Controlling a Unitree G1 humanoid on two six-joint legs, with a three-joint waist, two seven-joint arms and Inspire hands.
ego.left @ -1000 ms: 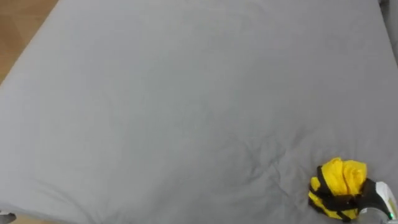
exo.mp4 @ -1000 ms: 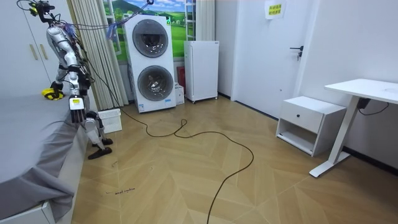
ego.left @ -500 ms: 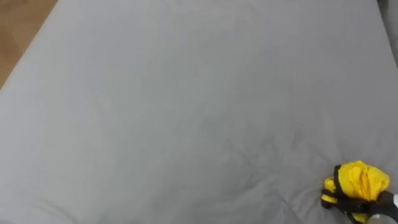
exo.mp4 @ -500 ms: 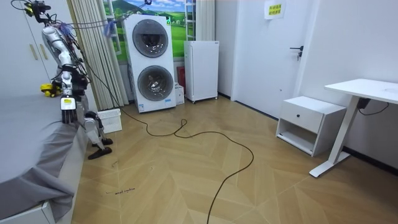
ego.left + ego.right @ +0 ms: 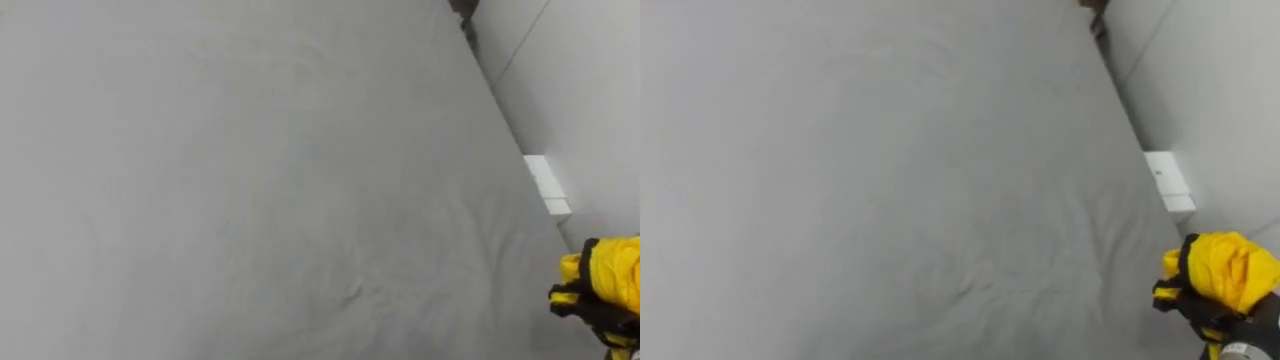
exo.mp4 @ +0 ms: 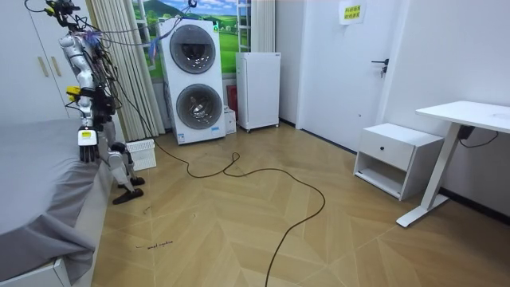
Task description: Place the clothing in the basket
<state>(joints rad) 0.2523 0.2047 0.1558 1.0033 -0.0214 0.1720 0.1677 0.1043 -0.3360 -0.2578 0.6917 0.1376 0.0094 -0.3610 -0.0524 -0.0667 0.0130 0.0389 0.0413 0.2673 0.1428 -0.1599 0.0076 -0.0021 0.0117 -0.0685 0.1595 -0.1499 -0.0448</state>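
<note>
Garment in hand: a yellow piece of clothing [image 5: 1232,268], wadded into a ball, sits in the right hand [image 5: 1198,306], whose dark fingers are curled round it. It is held clear of the grey bed sheet [image 5: 250,180], at the bed's right edge where the sheet meets the white wall [image 5: 600,90]. A small white fitting [image 5: 546,186] sits on that wall just above the sheet, which is lightly creased.

Room view: the robot stands upright against the bed's edge at the room view's left, with the yellow wad at about chest height. The left hand [image 6: 86,146] hangs by its side at the bed's edge; its fingers are too small to read, so cannot tell. A white slatted basket [image 6: 142,155] stands on the wood floor [image 6: 239,231] just beside the robot's feet, between it and the stacked washer-dryer [image 6: 191,80].

Handling, as a judgement: light, soft, limp fabric, not fragile. It will likely droop and unfold if the grasp loosens, and loose ends may catch the basket's rim. The best hold looks like the present one — a fist round the middle of the wad. Not yet done: carrying it over the basket's opening and letting go.
</note>
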